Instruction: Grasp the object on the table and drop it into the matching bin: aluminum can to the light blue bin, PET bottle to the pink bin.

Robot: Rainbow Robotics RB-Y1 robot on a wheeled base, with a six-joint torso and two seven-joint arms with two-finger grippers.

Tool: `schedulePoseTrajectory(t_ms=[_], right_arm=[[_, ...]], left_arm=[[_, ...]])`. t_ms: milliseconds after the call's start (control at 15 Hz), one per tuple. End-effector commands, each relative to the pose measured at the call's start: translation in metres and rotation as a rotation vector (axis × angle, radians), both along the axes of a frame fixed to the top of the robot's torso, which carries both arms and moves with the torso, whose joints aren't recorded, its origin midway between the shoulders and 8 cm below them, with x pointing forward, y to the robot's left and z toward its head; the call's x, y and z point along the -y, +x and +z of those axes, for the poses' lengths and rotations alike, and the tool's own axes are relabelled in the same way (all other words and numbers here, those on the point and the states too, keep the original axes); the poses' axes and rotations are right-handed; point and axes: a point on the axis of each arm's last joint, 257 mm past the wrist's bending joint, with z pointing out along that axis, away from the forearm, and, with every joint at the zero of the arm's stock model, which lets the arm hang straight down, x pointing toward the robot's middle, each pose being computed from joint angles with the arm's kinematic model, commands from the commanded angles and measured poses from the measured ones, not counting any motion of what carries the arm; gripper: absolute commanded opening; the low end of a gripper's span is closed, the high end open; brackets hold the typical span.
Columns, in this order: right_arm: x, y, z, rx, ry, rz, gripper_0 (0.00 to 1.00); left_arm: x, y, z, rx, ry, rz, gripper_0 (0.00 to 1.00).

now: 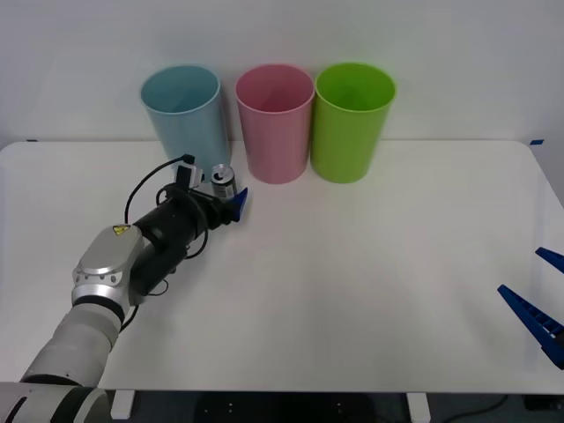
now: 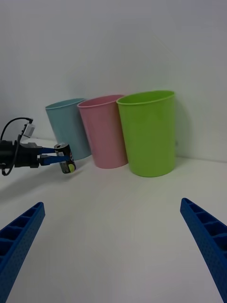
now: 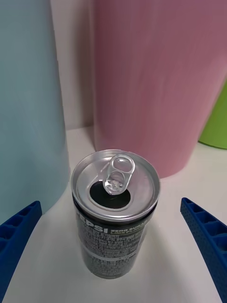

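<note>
Left gripper (image 1: 227, 199) is reaching fwd low over the desk (image 1: 370, 282), fingers apart either side of the can (image 1: 223, 182), not yet clamped. Can is standing upright near the blue bin (image 1: 183, 110) and pink bin (image 1: 275, 119). Best to center, then squeeze mid-body w/o tipping. Right gripper (image 1: 539, 295) is waiting open at desk's right edge.

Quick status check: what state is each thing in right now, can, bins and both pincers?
aluminum can: upright on the table, tab opened, between the open fingers, not yet gripped.
light blue bin: upright, open-topped.
pink bin: upright, open-topped.
green bin: upright, open-topped.
left pincer: open, around the can.
right pincer: open, parked at the table's right edge.
</note>
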Motion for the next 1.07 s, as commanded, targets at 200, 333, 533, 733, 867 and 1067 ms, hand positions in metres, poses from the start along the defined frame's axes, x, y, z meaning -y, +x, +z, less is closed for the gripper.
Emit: schedulePoseTrajectory(t_ms=[200, 333, 533, 733, 867, 1067], right_arm=[[0.0000, 0.0000, 0.0000, 0.000, 0.000, 0.000, 1.00], [0.0000, 0.0000, 0.0000, 0.000, 0.000, 0.000, 1.00], [0.0000, 0.0000, 0.0000, 0.000, 0.000, 0.000, 1.00], [0.0000, 0.0000, 0.0000, 0.000, 0.000, 0.000, 1.00], [0.0000, 0.0000, 0.0000, 0.000, 0.000, 0.000, 1.00], [0.0000, 0.0000, 0.0000, 0.000, 0.000, 0.000, 1.00]], left_arm=[[0.0101, 0.0079, -0.0011, -0.005, 0.027, 0.022, 1.00], [0.0132, 0.0088, -0.0031, -0.005, 0.039, 0.036, 1.00], [0.0153, 0.0092, -0.0035, -0.003, 0.044, 0.041, 1.00], [0.0118, 0.0099, -0.0032, 0.000, 0.051, 0.047, 1.00], [0.0116, 0.0101, -0.0025, 0.003, 0.054, 0.046, 0.83], [0.0118, 0.0099, -0.0034, 0.003, 0.058, 0.047, 0.01]])
